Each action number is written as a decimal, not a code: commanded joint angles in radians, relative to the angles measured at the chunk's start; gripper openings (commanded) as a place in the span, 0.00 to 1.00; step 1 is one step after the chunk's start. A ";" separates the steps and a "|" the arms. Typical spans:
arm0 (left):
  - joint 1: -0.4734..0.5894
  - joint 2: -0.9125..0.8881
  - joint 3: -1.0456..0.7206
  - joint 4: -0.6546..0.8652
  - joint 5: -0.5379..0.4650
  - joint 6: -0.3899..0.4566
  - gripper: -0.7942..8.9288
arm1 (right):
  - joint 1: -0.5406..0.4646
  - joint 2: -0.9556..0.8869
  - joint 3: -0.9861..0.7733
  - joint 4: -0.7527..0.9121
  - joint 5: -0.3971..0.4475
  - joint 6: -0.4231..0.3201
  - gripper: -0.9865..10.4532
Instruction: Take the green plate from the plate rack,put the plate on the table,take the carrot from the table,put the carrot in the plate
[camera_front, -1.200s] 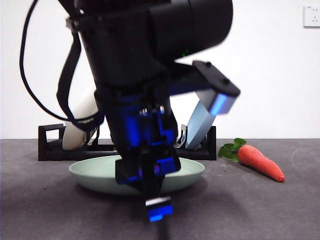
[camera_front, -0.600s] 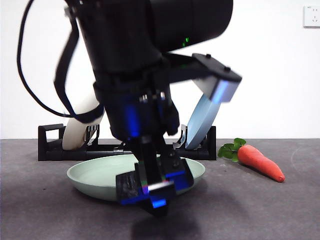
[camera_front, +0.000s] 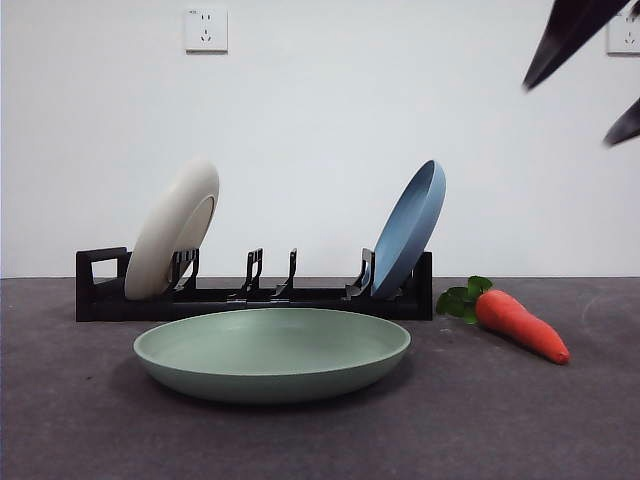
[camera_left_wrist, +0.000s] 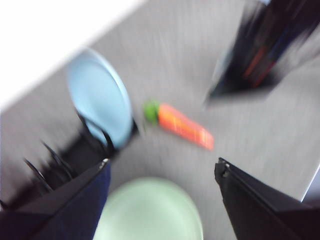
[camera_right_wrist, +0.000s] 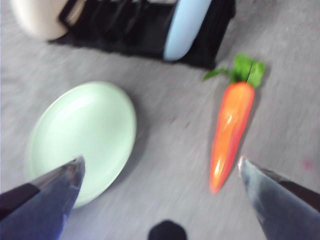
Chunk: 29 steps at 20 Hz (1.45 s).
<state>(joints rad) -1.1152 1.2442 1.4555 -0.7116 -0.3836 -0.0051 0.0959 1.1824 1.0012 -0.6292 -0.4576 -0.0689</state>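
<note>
Beside the Rack, Plate Down and Carrot Waiting

On the table (camera_front: 90, 430) the green plate (camera_front: 272, 352) lies flat and empty just before the plate rack (camera_front: 250, 295), which holds a cream plate (camera_front: 172, 243) and a blue plate (camera_front: 408, 228). Right of the rack rests the carrot (camera_front: 520, 324), untouched. Jaws spread wide, the right gripper (camera_right_wrist: 160, 200) hovers high above both, likely lining up its grasp. Less widely spread, the left gripper (camera_left_wrist: 162, 190) hangs clear above, holding nothing

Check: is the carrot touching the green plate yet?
Apart. The right wrist view shows bare table between the carrot and the green plate; the front view shows the same gap.
</note>
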 joint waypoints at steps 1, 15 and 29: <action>-0.002 -0.066 0.051 -0.039 -0.001 -0.025 0.44 | 0.006 0.117 0.003 0.101 0.053 0.019 0.61; -0.002 -0.215 0.078 -0.128 -0.003 -0.052 0.44 | 0.101 0.588 0.003 0.521 0.285 0.019 0.60; -0.002 -0.215 0.078 -0.154 -0.006 -0.056 0.44 | 0.114 0.615 0.003 0.536 0.319 0.083 0.08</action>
<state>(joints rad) -1.1152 1.0309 1.5356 -0.8677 -0.3859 -0.0536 0.2092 1.7935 1.0023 -0.0948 -0.1383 -0.0032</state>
